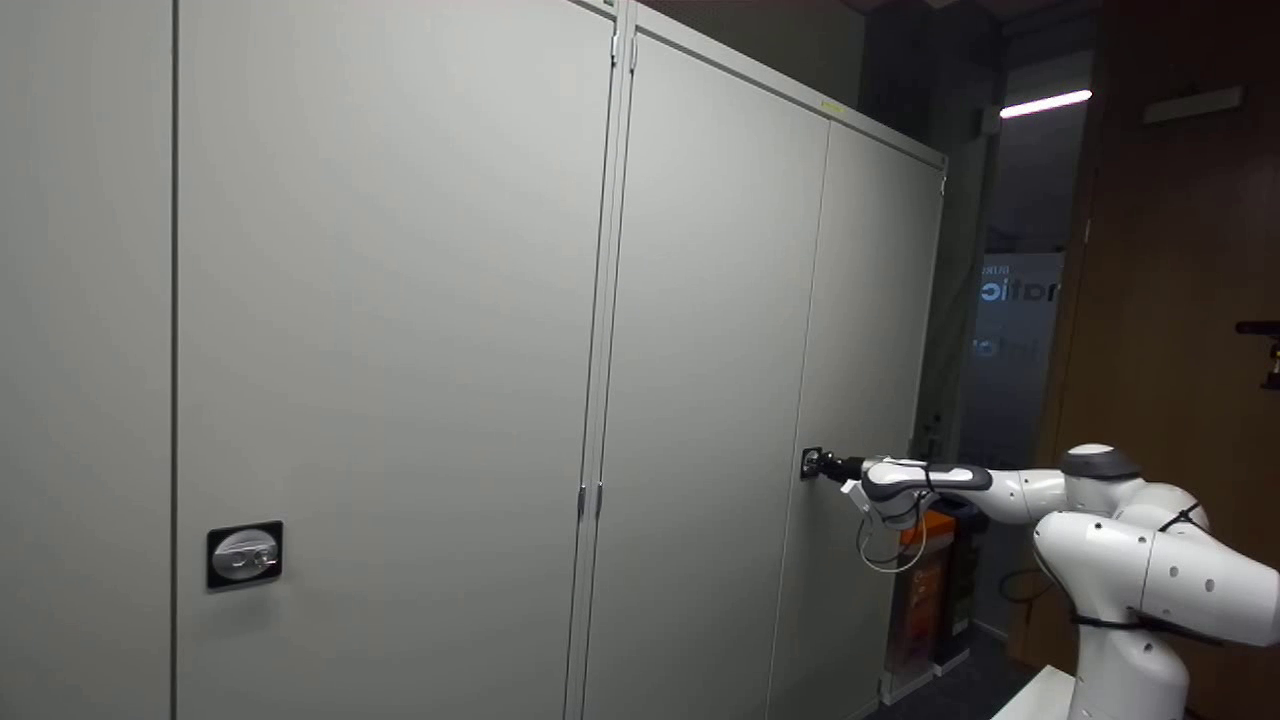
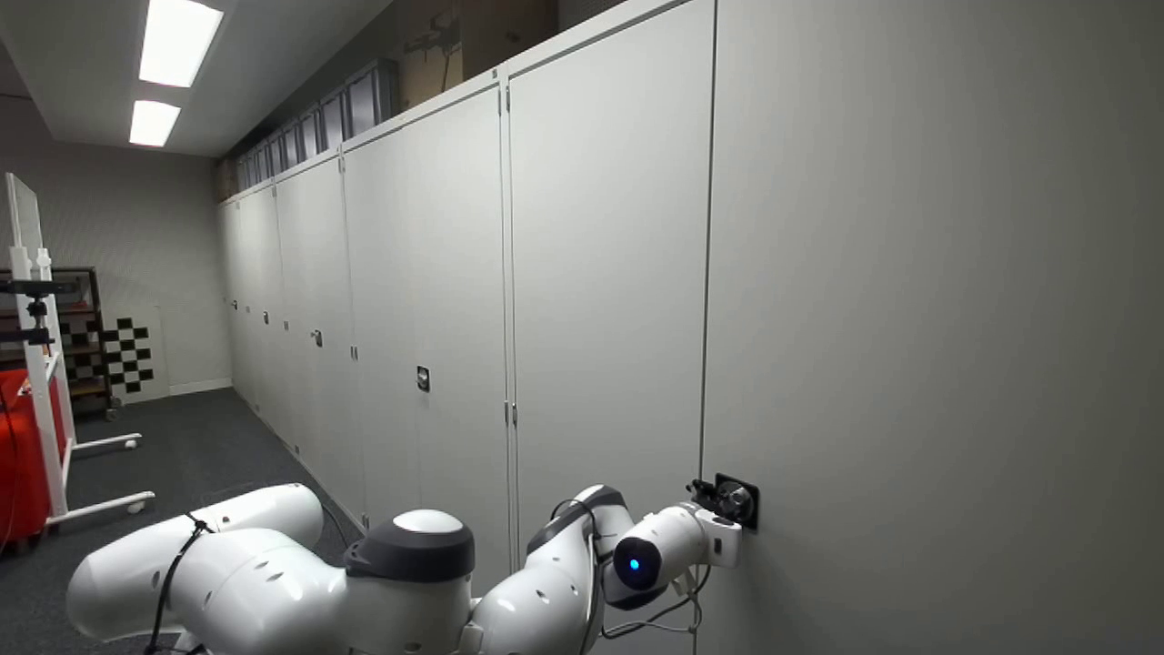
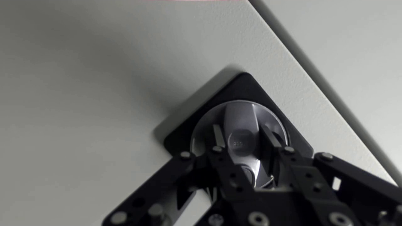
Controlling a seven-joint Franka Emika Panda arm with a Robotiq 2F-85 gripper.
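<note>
A: Your gripper (image 3: 242,133) stands narrow, one finger close on each side of the raised bar (image 3: 242,142) of the silver handle (image 3: 240,113).

B: Whether the two fingers pinch that bar, you cannot tell from here; the wrist view shows the bar slanted against the sides of the black plate (image 3: 241,86) around the handle.

A: That plate sits on your cabinet door (image 2: 918,273), and a dark seam (image 3: 314,75) runs just beside the handle, with a second door (image 2: 609,273) across it.

B: Back from the handle extends your white arm (image 1: 1100,560), in both exterior views. Lower than the handle and past it, you have an orange-topped bin (image 1: 925,595).

A: Well apart from the handle, on another cabinet (image 1: 390,250), you can see a matching handle (image 1: 243,556).

B: Higher than the handle, grey boxes (image 2: 361,100) line the top of the cabinets (image 2: 309,236).
</note>
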